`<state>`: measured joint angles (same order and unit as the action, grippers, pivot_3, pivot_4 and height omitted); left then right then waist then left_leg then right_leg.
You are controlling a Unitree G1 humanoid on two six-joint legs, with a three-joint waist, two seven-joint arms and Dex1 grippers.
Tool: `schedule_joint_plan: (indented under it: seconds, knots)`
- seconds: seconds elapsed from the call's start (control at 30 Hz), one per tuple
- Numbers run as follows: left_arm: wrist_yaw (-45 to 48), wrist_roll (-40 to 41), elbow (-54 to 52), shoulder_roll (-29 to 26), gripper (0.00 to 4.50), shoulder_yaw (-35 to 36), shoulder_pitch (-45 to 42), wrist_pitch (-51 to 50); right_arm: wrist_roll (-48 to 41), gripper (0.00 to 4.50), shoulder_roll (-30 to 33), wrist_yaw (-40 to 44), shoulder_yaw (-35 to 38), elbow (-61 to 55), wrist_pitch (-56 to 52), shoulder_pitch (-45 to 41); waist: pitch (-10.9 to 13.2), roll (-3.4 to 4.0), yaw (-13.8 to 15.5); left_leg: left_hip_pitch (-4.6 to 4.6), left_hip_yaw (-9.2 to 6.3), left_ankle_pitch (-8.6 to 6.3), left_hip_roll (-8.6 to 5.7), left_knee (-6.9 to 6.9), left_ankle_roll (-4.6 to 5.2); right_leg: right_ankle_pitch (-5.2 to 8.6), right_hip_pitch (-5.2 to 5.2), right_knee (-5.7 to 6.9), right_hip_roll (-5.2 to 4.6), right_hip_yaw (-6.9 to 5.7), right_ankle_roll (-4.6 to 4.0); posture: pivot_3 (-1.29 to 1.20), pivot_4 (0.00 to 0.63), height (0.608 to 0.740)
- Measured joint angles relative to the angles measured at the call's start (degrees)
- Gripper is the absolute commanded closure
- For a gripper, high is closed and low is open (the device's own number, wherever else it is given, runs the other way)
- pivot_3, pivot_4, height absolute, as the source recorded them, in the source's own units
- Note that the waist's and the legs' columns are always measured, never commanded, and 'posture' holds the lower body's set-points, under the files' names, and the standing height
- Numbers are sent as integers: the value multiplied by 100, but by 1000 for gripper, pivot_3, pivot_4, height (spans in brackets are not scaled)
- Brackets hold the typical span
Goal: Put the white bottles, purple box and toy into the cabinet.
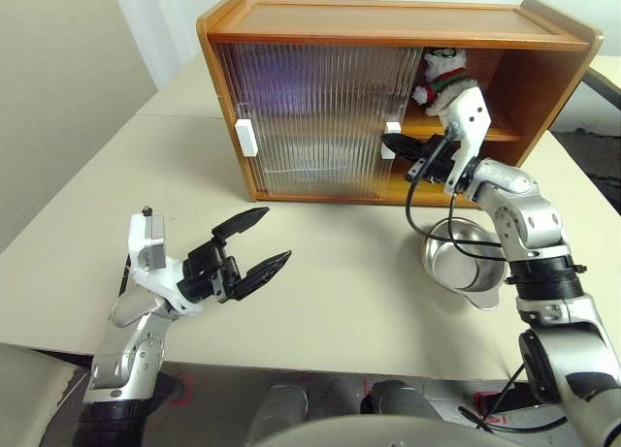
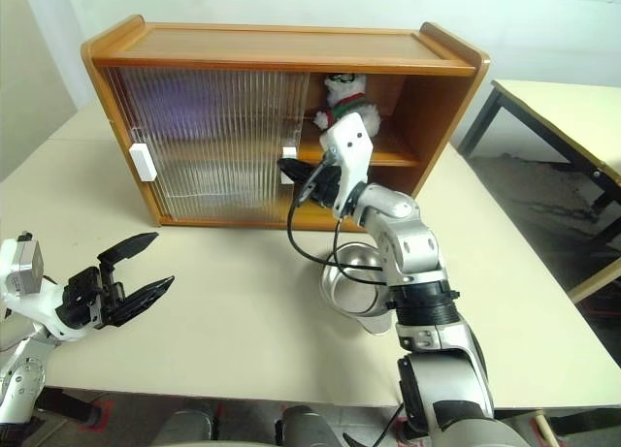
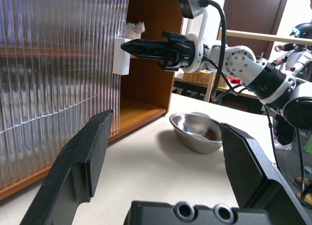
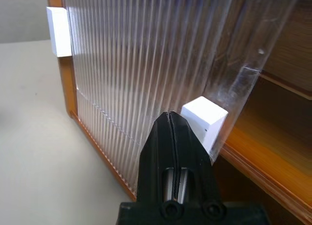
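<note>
1. The toy (image 1: 443, 79), white and fluffy with a red and green scarf, is sitting on the top shelf of the cabinet (image 1: 388, 25), at the open right end.
2. The cabinet is a big wooden box standing near the back edge of the table (image 1: 320, 302). Its two see-through doors have thin ribs running up and down.
3. Both doors are sitting over the left part. A blurry purple patch is showing behind the ribs, but I cannot tell what it is.
4. Each door is carrying a small white block handle. One handle (image 1: 246, 137) is near the left edge of the cabinet and the other handle (image 4: 204, 116) is at the edge of the opening.
5. The right gripper (image 4: 170, 118) is pressed tight together. The right wrist view is showing its black tip right beside that second handle, maybe touching it.
6. The left wrist view is showing a side look at the right gripper pointing at the handle.
7. A shiny round steel bowl (image 1: 466, 258) is sitting in front of the cabinet's right end, under the right arm.
8. The left gripper (image 1: 260, 243) is hanging wide apart above the table's front left part, holding nothing.
</note>
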<state>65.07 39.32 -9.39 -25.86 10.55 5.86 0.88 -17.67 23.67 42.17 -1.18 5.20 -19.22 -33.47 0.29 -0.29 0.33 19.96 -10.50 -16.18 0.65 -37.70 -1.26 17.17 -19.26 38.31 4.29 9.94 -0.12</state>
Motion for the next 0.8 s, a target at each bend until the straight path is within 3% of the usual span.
schedule_joint_plan:
  seconds: [0.8]
  knots:
    - [4, -8, 40, -18, 0, -1, -60, -10, -332, 4465, -550, -211, -99, -813, -467, 299, 0, 0, -38, 2, 3, 1, 6, 27, -3, -6, -12, 0, 7, 2, -6, 13, 0, 740]
